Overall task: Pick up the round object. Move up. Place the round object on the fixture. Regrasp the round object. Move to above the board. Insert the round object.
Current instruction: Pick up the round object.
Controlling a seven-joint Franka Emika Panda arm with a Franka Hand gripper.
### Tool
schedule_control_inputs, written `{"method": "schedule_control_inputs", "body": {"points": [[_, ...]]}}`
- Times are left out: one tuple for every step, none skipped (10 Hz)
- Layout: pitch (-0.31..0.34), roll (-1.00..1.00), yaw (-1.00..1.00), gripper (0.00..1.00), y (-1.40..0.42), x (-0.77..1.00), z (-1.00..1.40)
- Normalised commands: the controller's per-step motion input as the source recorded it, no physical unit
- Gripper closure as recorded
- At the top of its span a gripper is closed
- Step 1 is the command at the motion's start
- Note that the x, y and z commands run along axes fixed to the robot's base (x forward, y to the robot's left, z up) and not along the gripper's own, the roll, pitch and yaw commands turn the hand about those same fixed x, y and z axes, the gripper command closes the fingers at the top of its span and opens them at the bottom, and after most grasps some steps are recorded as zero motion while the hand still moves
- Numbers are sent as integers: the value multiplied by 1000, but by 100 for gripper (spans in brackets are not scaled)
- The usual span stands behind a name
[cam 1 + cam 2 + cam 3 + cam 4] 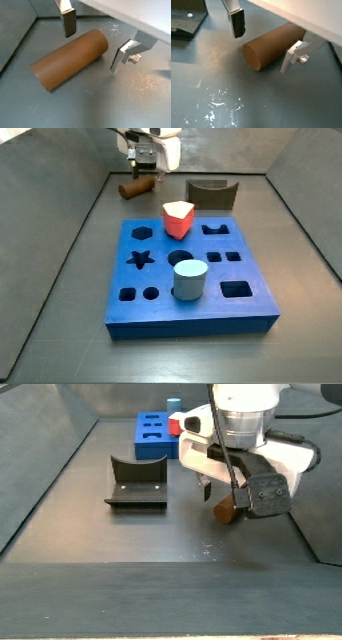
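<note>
1. So, this looks like the very first step, the pick-up. The gripper (90,42) hangs just over the round object (72,59), which lies on its side on the grey floor, far back from the board (187,278) and off to one side of the fixture (211,194).

2. The jaws are spread wide and nothing is gripped yet. In both wrist views one finger (236,22) sits on one side of the brown cylinder and the other finger (292,57) on the opposite side, so they straddle it. I can't tell for sure whether either pad already touches the wood.

3. Next move, I reckon: drop a touch lower if needed, then close across the cylinder's curved sides. It's round, so it could roll or squirt out if the pads land off-centre. Worth squeezing square across the middle.

4. Head count:
   - one round object, brown
   - one fixture, dark, with the notch on top
   - one board, blue
   - one pale cylinder (190,280) standing on the board
   - one red-and-white peg (179,220), also standing on the board
   - one gripper, two fingers
</note>
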Motion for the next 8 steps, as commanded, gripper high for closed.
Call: {"method": "schedule_control_inputs", "body": {"points": [[0,-931,-31,0,0,-49,-203],[0,-937,0,0,0,-51,-186],[0,-866,0,0,0,-46,-269],[-46,-786,0,0,0,-66,-343],[-174,-677,0,0,0,-111,-431],[-174,-686,20,0,0,-94,-363],[-149,-474,6,0,17,-49,-203],[-114,-231,0,0,80,-34,-40]]}}
